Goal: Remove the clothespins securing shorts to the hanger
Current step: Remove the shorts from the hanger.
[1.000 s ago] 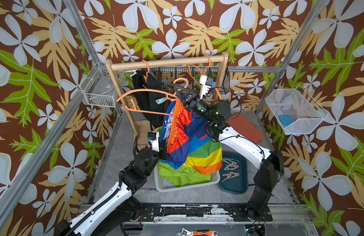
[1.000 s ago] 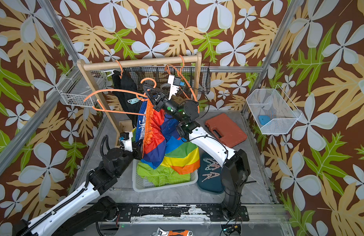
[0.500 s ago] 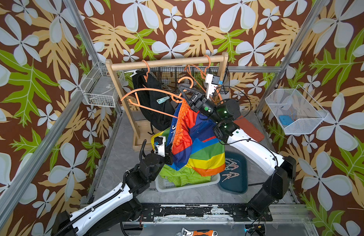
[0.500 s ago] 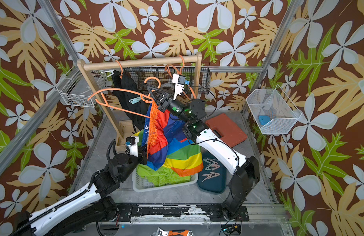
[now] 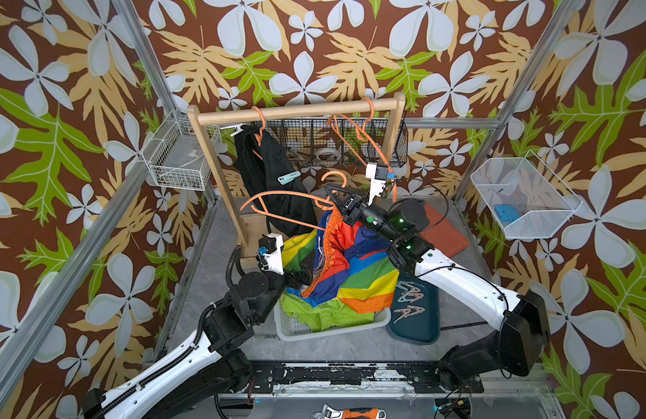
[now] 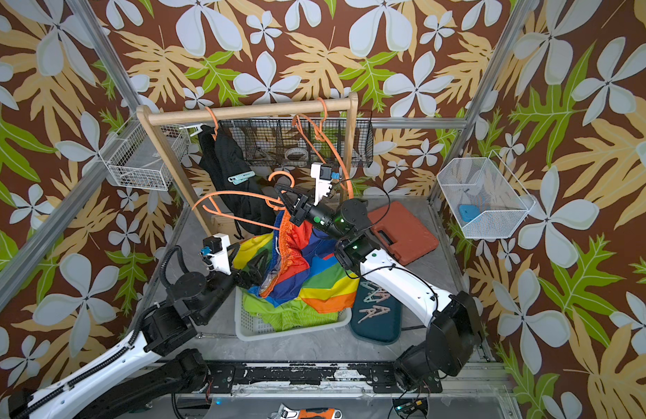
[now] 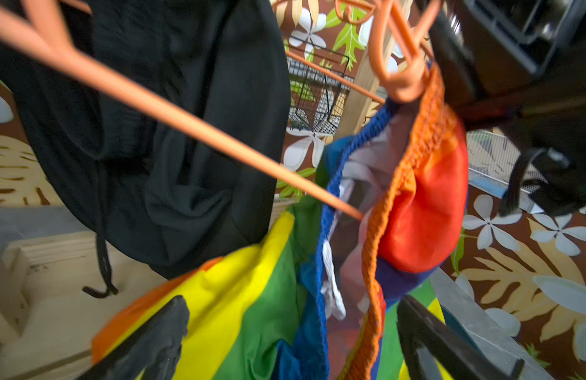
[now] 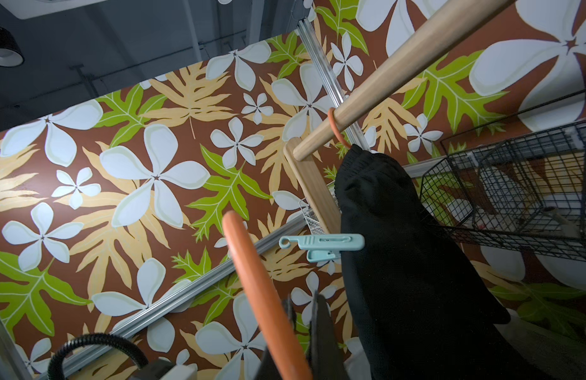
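Clothespins [image 5: 408, 295] lie loose on the dark teal tray [image 5: 417, 326], back behind the right claw [image 5: 335, 198] and beside its arm. We log one more, a mint clothespin [image 8: 321, 246], clipped to the edge of the black shorts [image 5: 270, 181], just beyond that claw's tips and not touching them.

Right claw: pinched closed on the neck of the orange hanger [image 5: 278, 197], which it holds clear of the wooden rail [image 5: 296, 109].

The colour-blocked shorts [image 5: 354, 265] hang from this hanger right below the claw and spill into the white basket [image 5: 332, 330], over the lime green shorts [image 5: 325, 313].

Left claw [image 7: 291, 301]: fingers spread wide, with colour-blocked fabric between them. We see nothing gripped. The black shorts hang from the rail on the far side of this claw.
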